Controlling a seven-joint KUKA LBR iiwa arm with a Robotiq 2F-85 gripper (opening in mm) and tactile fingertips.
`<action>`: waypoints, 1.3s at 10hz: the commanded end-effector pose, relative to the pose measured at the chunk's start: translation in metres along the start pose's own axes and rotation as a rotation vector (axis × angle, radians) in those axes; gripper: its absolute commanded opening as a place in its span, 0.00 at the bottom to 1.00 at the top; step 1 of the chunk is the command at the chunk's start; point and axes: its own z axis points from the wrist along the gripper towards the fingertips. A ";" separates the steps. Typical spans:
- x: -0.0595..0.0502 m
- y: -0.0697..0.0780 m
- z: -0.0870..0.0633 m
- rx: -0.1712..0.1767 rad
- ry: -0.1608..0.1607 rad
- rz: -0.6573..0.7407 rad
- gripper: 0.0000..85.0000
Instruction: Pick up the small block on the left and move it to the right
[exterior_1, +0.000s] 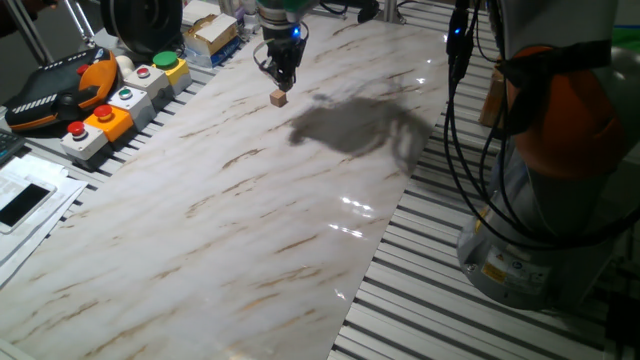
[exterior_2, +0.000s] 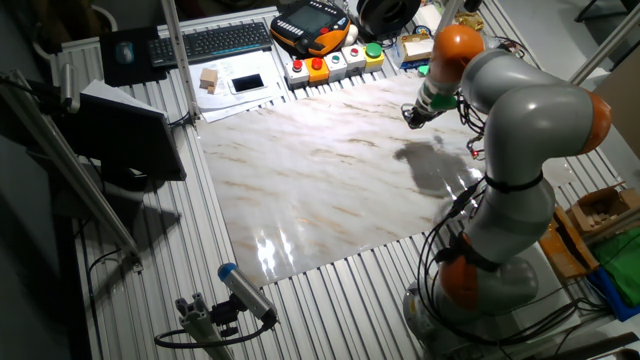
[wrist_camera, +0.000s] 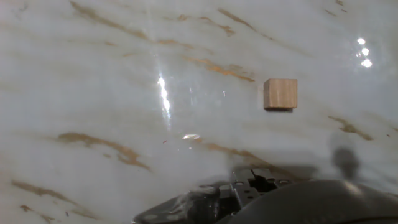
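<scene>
The small block (exterior_1: 278, 98) is a tiny light-brown wooden cube lying on the marble tabletop (exterior_1: 250, 220) near its far edge. My gripper (exterior_1: 280, 82) hangs well above and slightly in front of it, not touching it, with its fingers close together and nothing between them. In the hand view the block (wrist_camera: 280, 94) lies free on the marble, up and to the right of the dark gripper tip (wrist_camera: 249, 183) at the bottom edge. In the other fixed view the gripper (exterior_2: 411, 117) is at the far right of the table; the block is too small to make out there.
A row of coloured push-button boxes (exterior_1: 110, 118) lines the table's left edge, next to an orange and black teach pendant (exterior_1: 60, 90). Cardboard boxes (exterior_1: 210, 35) stand behind them. The robot's base (exterior_1: 550, 160) and its cables are at the right, on the slatted frame.
</scene>
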 end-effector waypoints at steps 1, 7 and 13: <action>-0.003 -0.004 0.003 0.005 -0.001 0.010 0.01; -0.029 -0.023 0.021 0.012 0.018 0.020 0.01; -0.045 -0.030 0.036 0.024 0.006 0.011 0.73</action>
